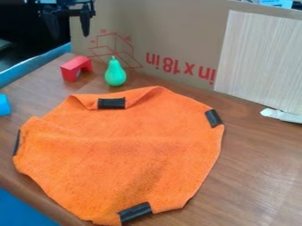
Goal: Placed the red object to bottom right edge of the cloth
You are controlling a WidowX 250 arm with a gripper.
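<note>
High at the upper left, the black gripper [69,31] hangs with its fingers spread apart and nothing between them. Below it, the red arch-shaped block [69,72] stands on the wooden table, behind the cloth's upper left part and not touching it. The orange cloth [135,150] lies spread over the middle and left of the table, with black strips on its edges and its upper left edge folded over.
A green pear [115,73] stands just right of the red block. A blue object [4,105] sits at the left edge. A cardboard panel [177,35] and a pale wood-grain board [262,62] rise behind the table [259,163]. A white scrap [282,115] lies at the right.
</note>
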